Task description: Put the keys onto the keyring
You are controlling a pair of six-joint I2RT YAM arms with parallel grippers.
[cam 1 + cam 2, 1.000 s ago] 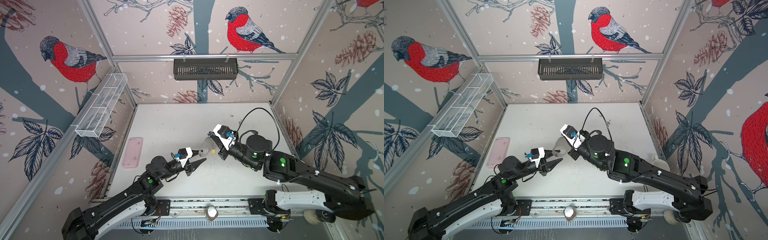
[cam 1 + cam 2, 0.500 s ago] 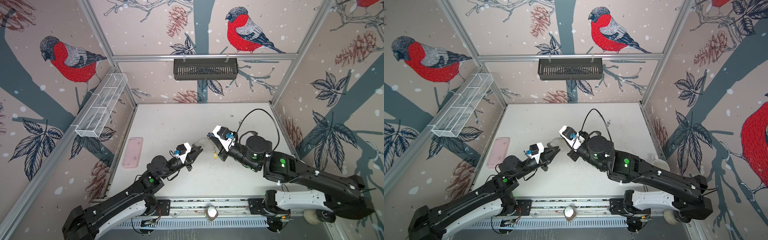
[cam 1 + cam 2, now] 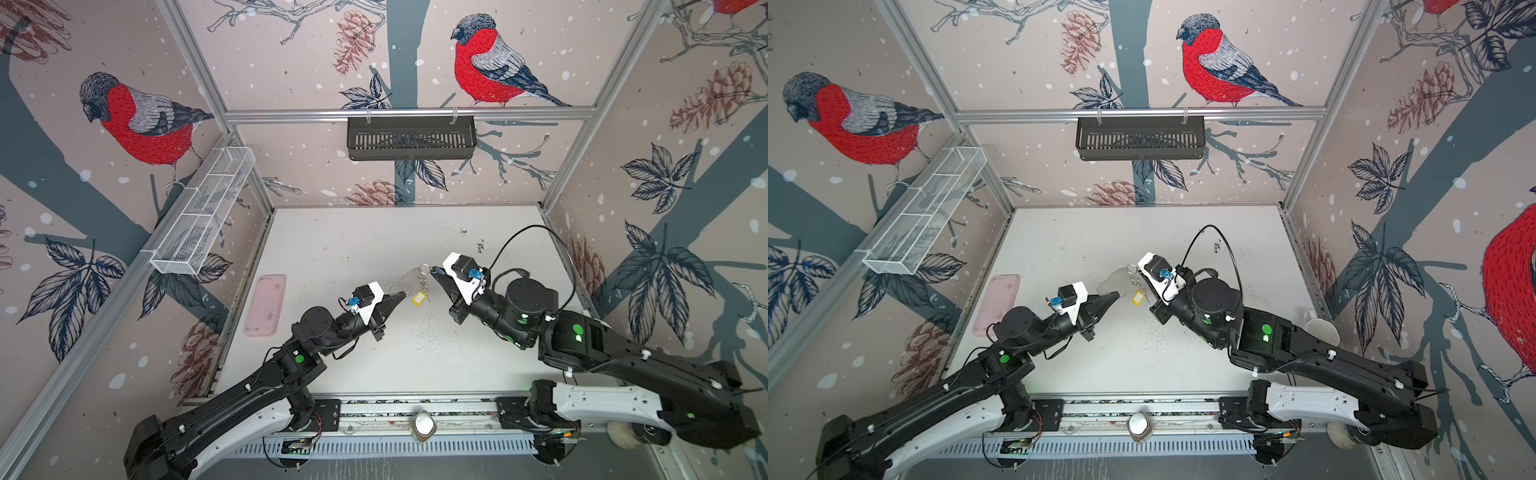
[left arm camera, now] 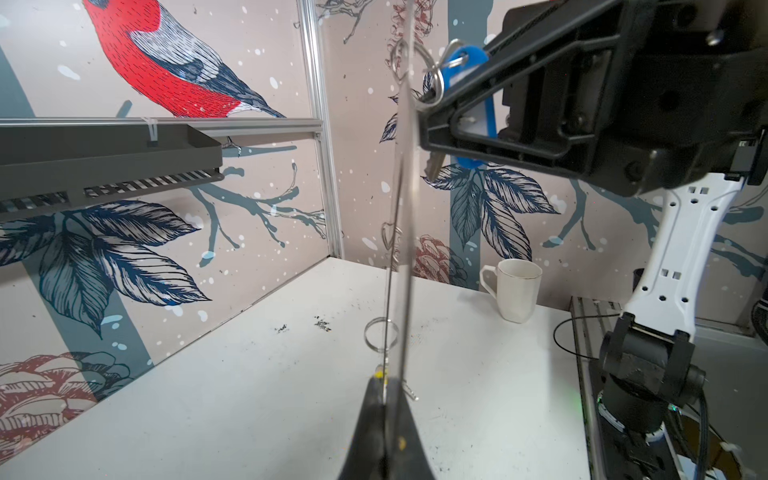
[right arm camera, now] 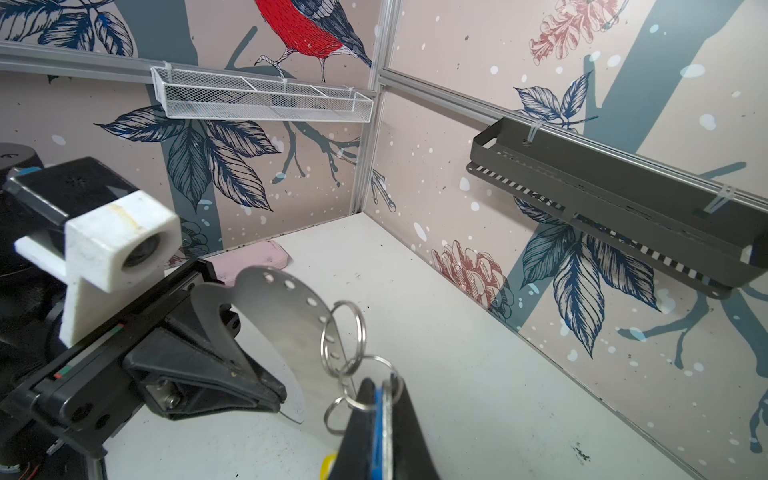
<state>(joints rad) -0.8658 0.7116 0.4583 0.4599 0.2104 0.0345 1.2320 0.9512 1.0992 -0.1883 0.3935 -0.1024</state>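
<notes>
Left hand [image 3: 1116,295] grips keyring [image 3: 1109,282]; yellow-tagged key [image 3: 1138,298] dangles.

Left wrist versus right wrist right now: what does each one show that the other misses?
Left wrist only: the white mug standing by the wall, and the keyring seen edge-on. Right wrist only: the pink tray, the white mesh basket, and the keyring's flat face with its row of holes. Both: the keyring clamped in the left gripper, the blue-tagged key pinched in the right gripper, and the dark wall shelf.
</notes>
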